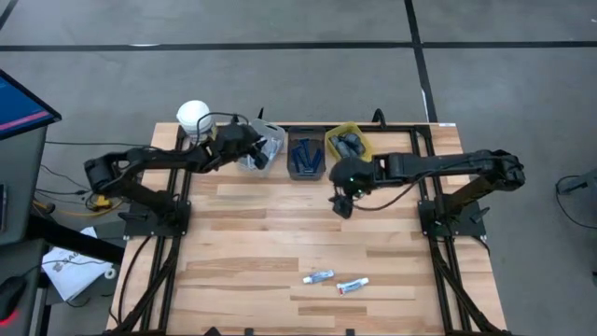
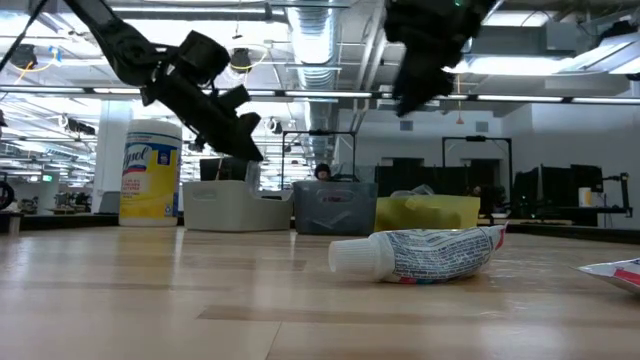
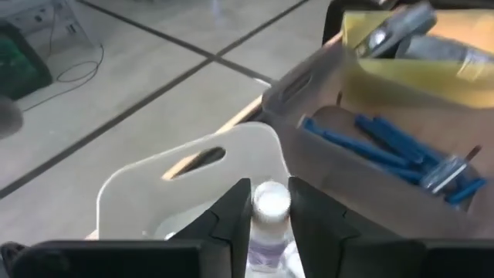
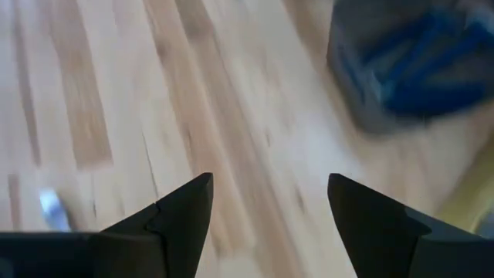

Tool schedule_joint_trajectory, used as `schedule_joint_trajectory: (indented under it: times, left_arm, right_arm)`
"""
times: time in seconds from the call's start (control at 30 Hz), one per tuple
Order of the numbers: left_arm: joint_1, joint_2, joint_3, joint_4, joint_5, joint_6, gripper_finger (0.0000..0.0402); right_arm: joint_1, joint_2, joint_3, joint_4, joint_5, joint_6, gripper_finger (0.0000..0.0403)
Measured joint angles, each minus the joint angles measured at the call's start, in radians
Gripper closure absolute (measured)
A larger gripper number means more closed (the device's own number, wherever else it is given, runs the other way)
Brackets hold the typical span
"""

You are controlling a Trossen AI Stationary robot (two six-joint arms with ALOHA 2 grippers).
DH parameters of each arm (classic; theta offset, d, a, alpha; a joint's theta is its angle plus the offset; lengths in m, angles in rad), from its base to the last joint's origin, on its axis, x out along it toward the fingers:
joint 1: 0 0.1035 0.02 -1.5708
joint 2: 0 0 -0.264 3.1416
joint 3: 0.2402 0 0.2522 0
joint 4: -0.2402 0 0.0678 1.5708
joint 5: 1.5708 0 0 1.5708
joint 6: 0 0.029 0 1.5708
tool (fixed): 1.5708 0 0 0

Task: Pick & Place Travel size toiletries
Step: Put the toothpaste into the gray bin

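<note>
Blue razors (image 3: 386, 150), yellow bin (image 1: 346, 142), white tubes (image 1: 318, 276) w/ blue-red marks.

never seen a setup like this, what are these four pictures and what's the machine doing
Two dark robot arms work at a wooden table. One picture looks down from above, one looks level across the tabletop, and two come from cameras on the arms' wrists. At the table's far edge stand a white bin, a grey bin of blue razors and a yellow bin. Two small white tubes lie near the front. The left tool holds a white-capped tube over the white bin. The right tool hangs open and empty above the table.
</note>
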Motion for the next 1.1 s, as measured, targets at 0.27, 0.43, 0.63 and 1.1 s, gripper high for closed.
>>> schedule_joint_trajectory:
  times: [0.27, 0.43, 0.63, 1.1]
  left_arm:
    - [0.002, 0.020, 0.000, -0.011, -0.002, 0.002, 0.0338]
    - [0.002, -0.014, 0.000, -0.007, 0.015, 0.002, 0.0304]
    - [-0.001, -0.089, 0.000, -0.007, 0.053, -0.018, 0.0244]
    - [-0.069, -0.345, 0.001, -0.034, 0.062, -0.083, 0.0182]
  right_arm:
    - [0.176, 0.001, -0.055, -0.171, -0.043, 0.109, 0.0146]
    - [0.309, 0.001, -0.109, -0.171, -0.111, 0.220, 0.0120]
    - [0.499, 0.001, -0.167, -0.128, -0.121, 0.267, 0.0107]
    - [0.681, 0.263, -0.162, 0.011, -0.125, 0.234, 0.0110]
